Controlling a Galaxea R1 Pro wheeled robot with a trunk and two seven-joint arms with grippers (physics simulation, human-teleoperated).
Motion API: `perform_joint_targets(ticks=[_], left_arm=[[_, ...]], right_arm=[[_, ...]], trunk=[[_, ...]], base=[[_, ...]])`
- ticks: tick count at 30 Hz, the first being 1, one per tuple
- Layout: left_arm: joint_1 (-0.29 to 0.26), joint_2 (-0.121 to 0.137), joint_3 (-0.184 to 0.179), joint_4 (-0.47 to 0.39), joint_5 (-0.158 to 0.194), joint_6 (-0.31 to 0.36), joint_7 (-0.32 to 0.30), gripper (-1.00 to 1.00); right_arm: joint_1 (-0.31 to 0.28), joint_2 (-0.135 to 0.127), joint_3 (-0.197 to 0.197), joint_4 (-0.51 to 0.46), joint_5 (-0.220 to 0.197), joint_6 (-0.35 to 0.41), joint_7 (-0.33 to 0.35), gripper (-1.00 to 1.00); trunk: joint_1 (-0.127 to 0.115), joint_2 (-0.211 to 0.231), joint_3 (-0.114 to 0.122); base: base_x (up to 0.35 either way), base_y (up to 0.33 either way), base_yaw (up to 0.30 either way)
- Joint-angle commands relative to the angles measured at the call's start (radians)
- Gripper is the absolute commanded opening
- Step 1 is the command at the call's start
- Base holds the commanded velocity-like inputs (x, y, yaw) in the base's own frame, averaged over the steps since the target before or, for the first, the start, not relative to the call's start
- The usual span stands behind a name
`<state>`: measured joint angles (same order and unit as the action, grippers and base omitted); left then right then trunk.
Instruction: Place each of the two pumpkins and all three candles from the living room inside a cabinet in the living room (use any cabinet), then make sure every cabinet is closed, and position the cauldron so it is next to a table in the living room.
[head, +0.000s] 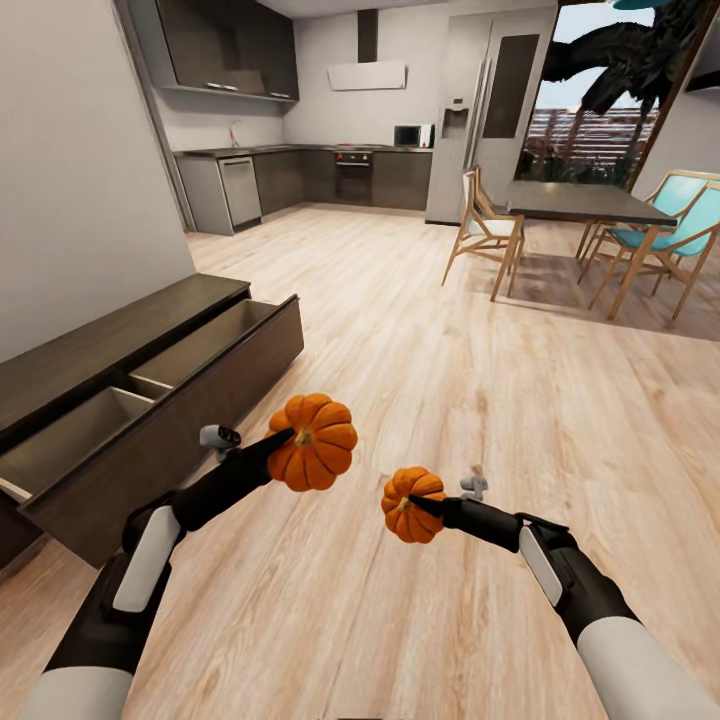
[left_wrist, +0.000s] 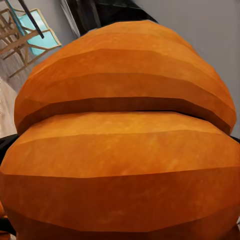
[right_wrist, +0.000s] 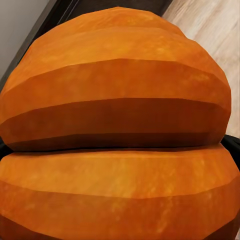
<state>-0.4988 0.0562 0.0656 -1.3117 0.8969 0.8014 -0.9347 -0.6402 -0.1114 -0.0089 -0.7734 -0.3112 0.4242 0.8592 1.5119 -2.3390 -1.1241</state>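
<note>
Two orange pumpkins hang above the wood floor in front of me. The larger-looking pumpkin (head: 313, 442) is held in my left gripper (head: 290, 437), which is shut on it; its ribbed skin (left_wrist: 125, 150) sits close against the left wrist camera. The other pumpkin (head: 412, 505) is held in my right gripper (head: 412, 503), also shut on it, and its orange surface (right_wrist: 115, 150) sits close against the right wrist camera. The dark-brown cabinet (head: 110, 335) runs along the left wall with a wide drawer (head: 180, 400) pulled out, its compartments bare. Candles and cauldron are out of view.
A dining table (head: 585, 203) with wooden chairs (head: 488, 232) and teal chairs (head: 680, 235) stands at the far right. A kitchen with dark counters (head: 300, 175) lies at the back. Open wood floor (head: 420, 350) stretches between me and them.
</note>
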Motion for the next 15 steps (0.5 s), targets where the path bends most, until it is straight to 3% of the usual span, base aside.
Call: perform_joint_targets(ticks=[1,15], left_arm=[[0.001,0.000,0.000,0.000,0.002,0.001,-0.002,-1.00],[0.002,-0.001,0.000,0.000,0.002,0.001,-0.002,-1.00]], right_arm=[[0.000,0.000,0.000,0.000,-0.001,0.001,0.000,-1.00],[0.001,0.001,0.000,-0.001,0.000,-0.001,0.000,-1.00]], trunk=[[0.000,0.000,0.000],[0.000,0.000,0.014]], base=[[0.000,0.000,0.000],[0.000,0.000,0.000]])
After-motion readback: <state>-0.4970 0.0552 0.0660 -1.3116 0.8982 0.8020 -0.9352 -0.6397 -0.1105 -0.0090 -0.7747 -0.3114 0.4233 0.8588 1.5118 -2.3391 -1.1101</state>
